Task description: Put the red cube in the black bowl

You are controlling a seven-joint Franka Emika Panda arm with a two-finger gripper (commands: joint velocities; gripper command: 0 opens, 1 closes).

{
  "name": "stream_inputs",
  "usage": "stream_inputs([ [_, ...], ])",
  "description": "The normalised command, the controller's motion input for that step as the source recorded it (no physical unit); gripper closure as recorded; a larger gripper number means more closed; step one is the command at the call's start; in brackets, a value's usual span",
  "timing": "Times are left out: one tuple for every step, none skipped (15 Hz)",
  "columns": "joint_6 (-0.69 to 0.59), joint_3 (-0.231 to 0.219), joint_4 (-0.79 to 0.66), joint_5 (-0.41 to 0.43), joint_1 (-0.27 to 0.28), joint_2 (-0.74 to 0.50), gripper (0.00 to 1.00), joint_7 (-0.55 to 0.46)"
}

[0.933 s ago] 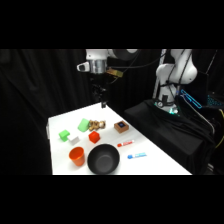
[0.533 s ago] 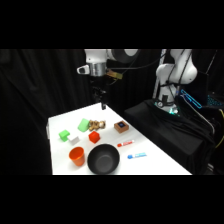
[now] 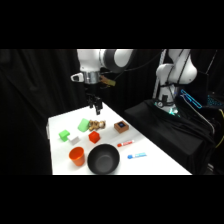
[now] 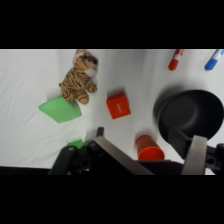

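The gripper (image 3: 96,107) hangs above the far part of the white table (image 3: 150,150), clear of everything below it. In the wrist view its two fingers (image 4: 199,155) stand wide apart, and nothing is between them. The gripper (image 4: 152,152) holds nothing and touches nothing.

The red cube (image 3: 93,137) lies on the table, near the middle, resting flat. In the wrist view the cube (image 4: 118,106) sits just beside a toy tiger (image 4: 80,78), but they are apart, with white table between them. The black bowl (image 3: 103,159) stands near the front edge of the table, close to the cube but not touching it. In the wrist view the bowl (image 4: 190,117) is at the right side, partly behind one finger, and it looks to have nothing inside.

An orange cup (image 3: 77,156) stands just beside the bowl. In the wrist view the cup (image 4: 149,148) is between the two fingers but lower, on the table. A green block (image 4: 60,109) touches the tiger, and the tiger partly lies over it. A brown block (image 3: 120,126) with a dark top stands apart, further right. A red marker (image 3: 125,144) and a blue marker (image 3: 136,155) lie near the bowl.
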Motion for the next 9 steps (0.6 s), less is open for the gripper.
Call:
stream_inputs([
  [0.15, 0.037, 0.27, 0.136, -0.119, 0.26, 0.00, -0.47],
  [0.15, 0.046, 0.27, 0.112, -0.117, 0.26, 0.00, -0.45],
  [0.13, 0.060, 0.27, 0.121, -0.121, 0.26, 0.00, -0.45],
  [0.12, 0.077, 0.28, 0.142, -0.126, 0.27, 0.00, -0.45],
  [0.11, 0.087, 0.28, 0.131, -0.121, 0.29, 0.00, -0.40],
  [0.11, 0.100, 0.27, 0.119, -0.113, 0.29, 0.00, -0.36],
  [0.13, 0.110, 0.26, 0.109, -0.110, 0.29, 0.00, -0.34],
  [0.12, 0.104, 0.26, 0.081, -0.103, 0.30, 0.00, -0.28],
  [0.12, 0.109, 0.26, 0.090, -0.111, 0.31, 0.00, -0.28],
])
